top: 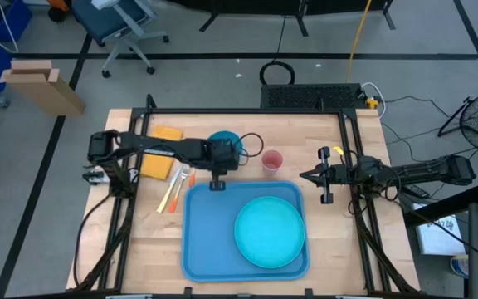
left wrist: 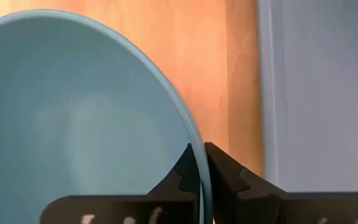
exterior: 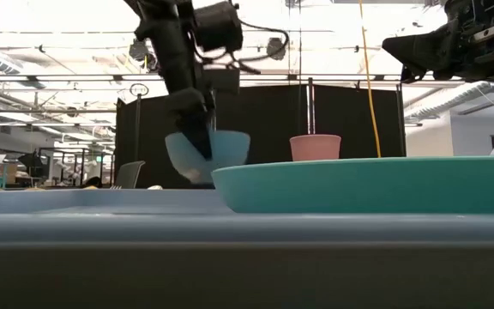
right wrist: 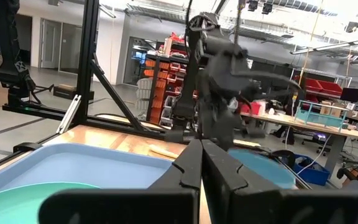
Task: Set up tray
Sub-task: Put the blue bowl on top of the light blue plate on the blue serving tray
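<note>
Two fingers of my left gripper [left wrist: 201, 171] pinch the bowl [left wrist: 79, 118] rim just behind the tray [top: 214, 241], presumably to carry it on. My right gripper [top: 323, 176] waits shut beside the tray. Tray: wide, blue, low-rimmed, holding a plate [top: 270, 231].

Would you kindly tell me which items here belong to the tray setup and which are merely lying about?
Job in hand:
tray
turquoise plate
blue bowl, rim pinched by left pincer

Lying about:
cardboard box
office chair
</note>
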`<state>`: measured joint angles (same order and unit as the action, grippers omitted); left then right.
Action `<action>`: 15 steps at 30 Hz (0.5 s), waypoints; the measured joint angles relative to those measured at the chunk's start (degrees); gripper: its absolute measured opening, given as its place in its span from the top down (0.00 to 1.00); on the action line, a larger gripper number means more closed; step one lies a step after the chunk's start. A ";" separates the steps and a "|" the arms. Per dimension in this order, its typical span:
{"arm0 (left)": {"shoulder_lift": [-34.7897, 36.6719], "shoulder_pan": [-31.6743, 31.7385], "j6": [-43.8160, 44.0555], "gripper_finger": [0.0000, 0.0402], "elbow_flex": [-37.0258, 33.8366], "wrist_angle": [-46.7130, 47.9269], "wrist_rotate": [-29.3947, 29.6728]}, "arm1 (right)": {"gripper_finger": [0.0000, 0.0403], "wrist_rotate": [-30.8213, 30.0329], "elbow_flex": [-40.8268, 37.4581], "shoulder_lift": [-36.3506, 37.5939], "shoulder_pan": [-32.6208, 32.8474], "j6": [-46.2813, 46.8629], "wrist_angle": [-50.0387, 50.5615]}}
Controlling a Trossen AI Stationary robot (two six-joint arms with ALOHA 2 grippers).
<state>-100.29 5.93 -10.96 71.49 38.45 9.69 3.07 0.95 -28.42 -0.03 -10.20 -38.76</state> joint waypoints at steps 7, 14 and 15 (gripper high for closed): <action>1.22 -7.67 4.11 0.98 10.87 8.09 4.18 | 1.00 -0.02 0.00 0.00 0.00 -0.61 0.00; -1.43 -17.46 4.41 0.98 21.05 7.79 4.31 | 1.00 -0.24 0.00 0.02 0.00 0.41 0.02; -2.24 -18.75 4.43 0.98 22.13 7.80 4.34 | 1.00 -0.25 0.00 0.02 0.00 0.46 0.00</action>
<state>-102.53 -12.83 -6.52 93.61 46.25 14.03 2.82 0.95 -28.40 -0.03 -9.74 -38.76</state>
